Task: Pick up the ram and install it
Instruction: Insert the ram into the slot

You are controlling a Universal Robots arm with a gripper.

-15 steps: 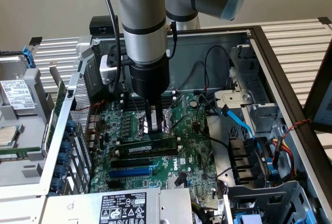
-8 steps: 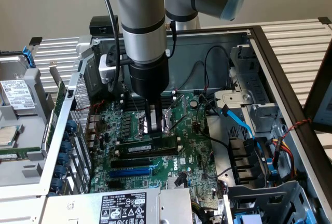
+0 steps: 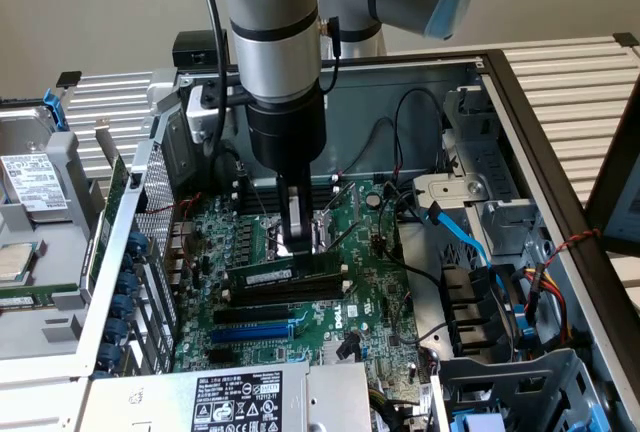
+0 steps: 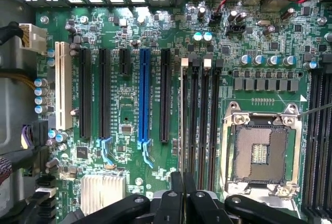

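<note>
Your gripper (image 3: 290, 245) has its fingers drawn nearly together, pinching the top edge of the ram (image 3: 262, 275) about midway along. The ram stands on edge over the motherboard (image 3: 370, 282), at the black memory slots (image 4: 199, 125) just beside the CPU socket (image 4: 259, 154).
</note>
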